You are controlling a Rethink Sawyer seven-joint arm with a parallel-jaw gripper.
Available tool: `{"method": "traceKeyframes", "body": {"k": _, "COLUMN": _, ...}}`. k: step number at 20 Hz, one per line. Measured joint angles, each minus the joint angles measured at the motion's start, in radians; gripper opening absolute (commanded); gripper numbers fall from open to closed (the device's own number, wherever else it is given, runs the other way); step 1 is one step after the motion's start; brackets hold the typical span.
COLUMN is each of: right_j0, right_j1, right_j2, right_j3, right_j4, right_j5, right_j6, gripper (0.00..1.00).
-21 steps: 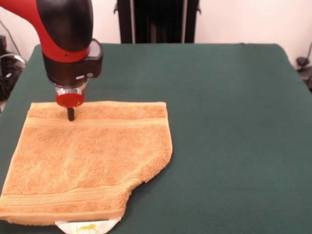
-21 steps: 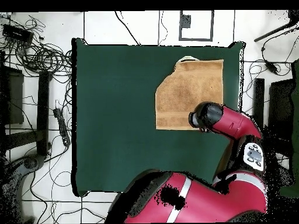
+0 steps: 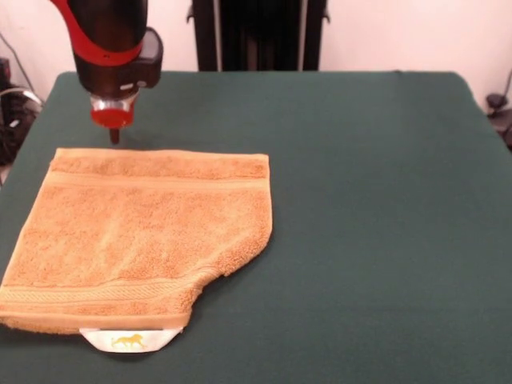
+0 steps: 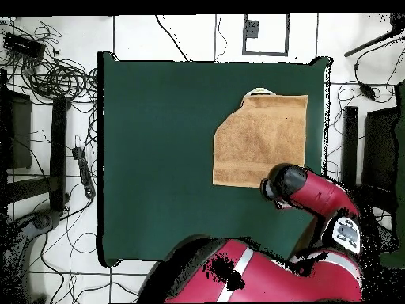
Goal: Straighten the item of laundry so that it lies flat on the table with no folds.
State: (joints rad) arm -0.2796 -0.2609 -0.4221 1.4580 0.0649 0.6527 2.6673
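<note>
The orange-tan towel [image 3: 144, 232] lies on the left part of the dark green table [image 3: 384, 200]. Its stripe bands run along the far and near ends. Its near right corner is tucked away, leaving a slanted, curved edge there. A small white tag [image 3: 128, 340] sticks out from its near edge. My gripper [image 3: 114, 136] hangs just beyond the towel's far left edge, shut and holding nothing. In the overhead view the towel [image 4: 265, 138] lies near the table's [image 4: 158, 158] right side, and the arm's head [image 4: 285, 184] covers the gripper at the towel's lower edge.
The black pedestal [image 3: 256, 32] stands behind the table's far edge. Cables [image 4: 55, 79] and dark equipment lie on the floor to the left of the table in the overhead view. The red arm [image 4: 316, 198] reaches over the table's lower right corner there.
</note>
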Motion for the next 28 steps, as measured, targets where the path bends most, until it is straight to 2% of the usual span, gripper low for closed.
{"method": "traceKeyframes", "body": {"k": 13, "right_j0": 0.048, "right_j1": 0.001, "right_j2": -0.064, "right_j3": 0.070, "right_j4": 0.014, "right_j5": 0.000, "right_j6": 0.000, "gripper": 1.00}}
{"method": "traceKeyframes", "body": {"k": 19, "right_j0": 0.024, "right_j1": -0.009, "right_j2": -0.059, "right_j3": 0.070, "right_j4": 0.051, "right_j5": 0.000, "right_j6": 0.000, "gripper": 1.00}}
{"method": "traceKeyframes", "body": {"k": 28, "right_j0": -0.015, "right_j1": -0.076, "right_j2": -0.055, "right_j3": 0.053, "right_j4": 0.088, "right_j5": 0.000, "right_j6": 0.000, "gripper": 1.00}}
